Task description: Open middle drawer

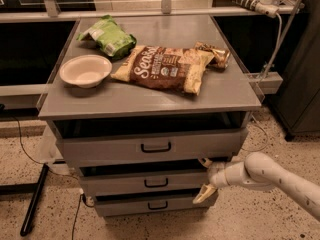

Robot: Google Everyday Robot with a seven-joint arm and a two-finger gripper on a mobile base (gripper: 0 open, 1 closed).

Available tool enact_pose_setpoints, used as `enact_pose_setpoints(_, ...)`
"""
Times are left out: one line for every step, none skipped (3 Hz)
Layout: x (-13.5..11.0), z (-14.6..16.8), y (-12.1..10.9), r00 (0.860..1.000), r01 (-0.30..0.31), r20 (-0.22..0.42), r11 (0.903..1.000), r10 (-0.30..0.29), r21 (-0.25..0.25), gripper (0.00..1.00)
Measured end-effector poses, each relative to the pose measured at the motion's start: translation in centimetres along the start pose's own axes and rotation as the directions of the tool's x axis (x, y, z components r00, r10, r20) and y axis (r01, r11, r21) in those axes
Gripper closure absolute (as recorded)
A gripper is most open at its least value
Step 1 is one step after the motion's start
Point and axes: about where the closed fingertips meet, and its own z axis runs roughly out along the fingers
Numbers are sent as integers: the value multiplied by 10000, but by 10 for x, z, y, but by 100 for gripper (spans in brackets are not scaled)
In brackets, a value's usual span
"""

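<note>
The middle drawer (150, 182) is a grey front panel with a small black bar handle (156, 183), set between a taller top drawer (155, 147) and a narrower bottom drawer (150, 204). My gripper (205, 178) is at the right end of the middle drawer's front, well to the right of the handle. It is open, with one pale finger (204, 161) above the panel and one (204, 194) below it. The white arm (270, 176) comes in from the lower right.
The grey cabinet top (150, 96) holds a white bowl (85, 70), a green bag (107, 35), a brown snack bag (162, 68) and a small shiny packet (215, 54). A black bar (34, 199) and cables lie on the speckled floor at the left.
</note>
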Motion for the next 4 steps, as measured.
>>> enact_pose_setpoints(3,8,-5,10000,8,-9,10000,-8,-27,0)
enact_pose_setpoints(10,13,-1,9976,124,-676,9998,-115,138,0)
enact_pose_setpoints(19,17,2,9900,251,-1402,9985,-180,491,0)
enact_pose_setpoints(30,21,4,9814,270,-1915,9973,-135,684,0)
